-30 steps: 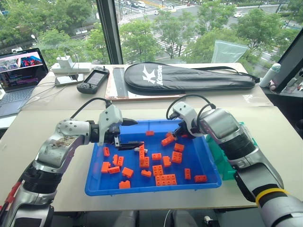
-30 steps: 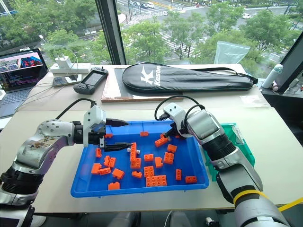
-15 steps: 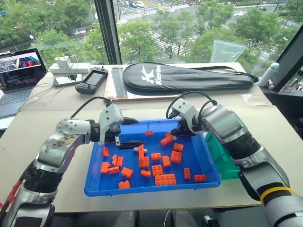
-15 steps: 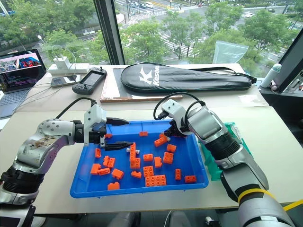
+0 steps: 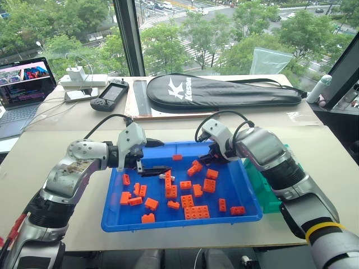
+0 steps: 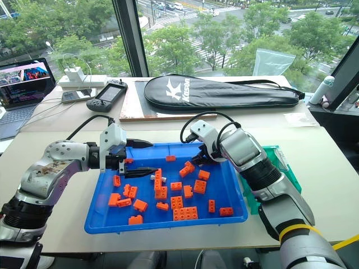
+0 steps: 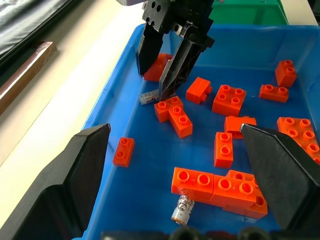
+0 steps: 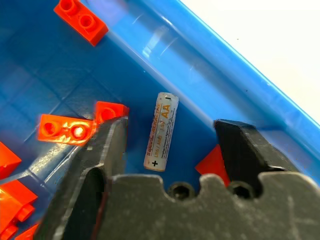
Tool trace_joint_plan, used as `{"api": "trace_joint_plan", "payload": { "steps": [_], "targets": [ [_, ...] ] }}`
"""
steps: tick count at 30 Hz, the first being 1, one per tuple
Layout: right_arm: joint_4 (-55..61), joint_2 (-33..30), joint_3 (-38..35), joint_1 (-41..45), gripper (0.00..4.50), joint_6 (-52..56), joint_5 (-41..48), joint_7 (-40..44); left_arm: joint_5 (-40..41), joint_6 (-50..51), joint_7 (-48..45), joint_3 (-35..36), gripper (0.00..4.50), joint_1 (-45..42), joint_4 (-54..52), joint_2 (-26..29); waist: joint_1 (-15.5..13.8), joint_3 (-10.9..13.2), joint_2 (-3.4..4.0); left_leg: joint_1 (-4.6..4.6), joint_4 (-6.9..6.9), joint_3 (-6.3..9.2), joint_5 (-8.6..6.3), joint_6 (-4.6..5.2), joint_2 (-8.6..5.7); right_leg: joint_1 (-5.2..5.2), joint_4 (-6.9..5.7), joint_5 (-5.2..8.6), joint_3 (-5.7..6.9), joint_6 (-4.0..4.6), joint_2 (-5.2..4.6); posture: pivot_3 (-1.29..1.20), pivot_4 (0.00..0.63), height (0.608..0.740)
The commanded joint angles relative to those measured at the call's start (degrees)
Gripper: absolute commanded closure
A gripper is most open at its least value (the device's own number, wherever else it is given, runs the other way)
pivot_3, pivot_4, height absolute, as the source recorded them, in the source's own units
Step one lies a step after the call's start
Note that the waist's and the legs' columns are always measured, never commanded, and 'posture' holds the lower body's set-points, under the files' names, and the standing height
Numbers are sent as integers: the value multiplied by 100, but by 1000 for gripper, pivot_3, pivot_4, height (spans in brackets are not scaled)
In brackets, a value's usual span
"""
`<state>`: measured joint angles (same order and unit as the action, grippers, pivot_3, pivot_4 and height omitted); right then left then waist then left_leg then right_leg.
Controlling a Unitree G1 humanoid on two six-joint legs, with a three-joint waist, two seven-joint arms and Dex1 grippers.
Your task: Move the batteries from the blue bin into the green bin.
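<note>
Right gripper (image 8: 170, 145) open, AA battery (image 8: 161, 131) loose between jaws, ungrasped in blue bin (image 5: 249, 193). Left gripper (image 7: 175, 165) open; second battery (image 7: 182, 210) ahead. Green bin (image 6: 280, 159) contents unseen.

Orange bricks (image 8: 67, 128) and the blue bin (image 8: 210, 95) wall crowd the battery (image 8: 161, 131), seemingly leaving finger gaps.

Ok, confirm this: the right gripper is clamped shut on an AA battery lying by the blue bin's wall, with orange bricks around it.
Not quite. The right gripper isn't shut on the battery; its fingers stand open on either side of it, apart from it, as the right wrist view shows. The rest holds: the battery lies by the blue bin's wall with orange bricks nearby.
</note>
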<state>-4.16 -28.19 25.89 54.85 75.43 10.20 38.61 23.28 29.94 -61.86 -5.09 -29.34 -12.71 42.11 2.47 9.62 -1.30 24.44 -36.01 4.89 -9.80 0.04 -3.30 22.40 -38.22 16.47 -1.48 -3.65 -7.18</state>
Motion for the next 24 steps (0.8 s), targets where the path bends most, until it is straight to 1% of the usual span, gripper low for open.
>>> {"api": "trace_joint_plan", "payload": {
  "steps": [1,3,4,5,8,10,12,15,18,20,24],
  "targets": [
    [23,18,-78,-76,3088,-51,4,-61,-4,-99,31,57,0,-123,-61,-31,-3,0,0,1,0,0,0,0,0,0,0,0,0,0,0,0,150,740],
    [18,12,-61,-119,3855,-96,-16,-77,-9,-103,30,61,0,-135,-43,-48,-1,0,0,1,-1,0,0,0,0,-1,0,0,-1,0,0,0,150,740],
    [24,5,-60,-129,4126,-116,-24,-86,-15,-104,27,63,0,-138,-39,-56,0,0,0,-1,-1,0,0,0,0,-3,1,0,0,0,0,0,150,740],
    [43,-4,-64,-130,4265,-124,-24,-89,-19,-104,23,66,0,-140,-35,-65,-1,0,0,-2,-1,0,0,0,-1,-3,0,0,0,0,0,0,150,740],
    [169,-55,-98,-109,4265,-103,9,-59,-20,-100,15,72,0,-146,-28,-86,-2,0,0,-2,-1,0,0,0,-1,-3,0,0,0,0,0,0,150,740],
    [451,-127,-208,-71,4265,-123,124,57,-16,-95,8,73,0,-152,-26,-96,-3,0,0,-2,-1,0,0,0,0,-3,1,0,0,0,0,0,150,740],
    [1170,-456,-268,148,4265,73,433,442,37,-78,-22,109,0,-196,24,-118,-3,1,1,0,-1,0,0,0,0,-2,1,0,0,0,0,0,150,740],
    [1727,-960,-441,380,4265,69,764,883,86,-84,-82,146,0,-248,85,-129,-1,2,1,20,-6,1,0,0,2,18,-2,0,0,0,0,0,150,740],
    [1913,-1317,-722,490,4265,14,959,1085,177,-64,-132,185,0,-287,110,-174,-2,1,1,20,-5,1,0,1,1,18,0,0,1,-1,0,0,150,740],
    [1976,-1664,-1170,530,4265,-171,1246,1455,319,-11,-185,241,0,-347,146,-224,-8,2,0,19,-7,1,-1,2,2,14,2,0,2,-1,1,0,150,740],
    [1856,-2713,-1831,98,4265,-1002,1367,2100,658,189,-293,333,0,-491,160,-291,-85,5,-4,27,-11,-2,-2,3,1,11,10,0,2,-1,-1,0,150,740]
  ]
}}
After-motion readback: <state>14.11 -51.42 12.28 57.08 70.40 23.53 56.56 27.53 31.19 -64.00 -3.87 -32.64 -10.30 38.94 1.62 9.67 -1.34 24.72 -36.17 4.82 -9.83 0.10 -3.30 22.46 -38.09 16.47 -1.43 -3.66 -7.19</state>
